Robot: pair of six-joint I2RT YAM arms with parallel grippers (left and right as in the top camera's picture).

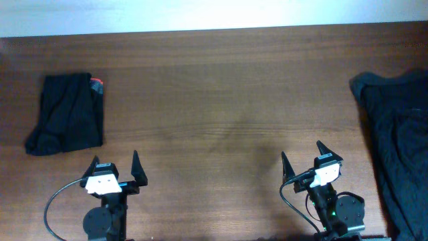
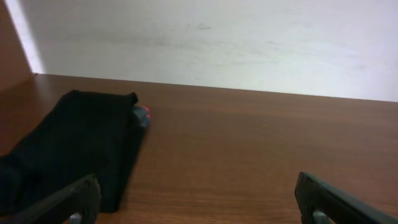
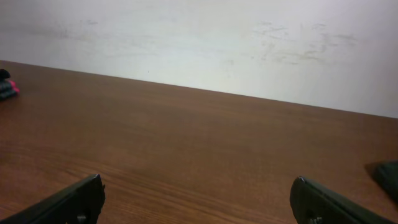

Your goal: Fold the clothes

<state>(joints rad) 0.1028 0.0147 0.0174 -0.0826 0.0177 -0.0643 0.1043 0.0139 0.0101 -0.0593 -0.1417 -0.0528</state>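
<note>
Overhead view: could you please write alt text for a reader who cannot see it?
Folded black trousers with a red edge lie at the left of a wooden table; a dark heap of clothes lies at its right edge. Near the front edge, the left fingers and right fingers stand open and empty.

On the table [image 1: 221, 87], the trousers [image 1: 65, 114] lie ahead of the left gripper [image 1: 115, 161] and a little to its left, the heap of garments [image 1: 398, 134] lies well off to the right of the right gripper [image 1: 301, 150], and both grippers sit near the table's near edge, well apart.
</note>
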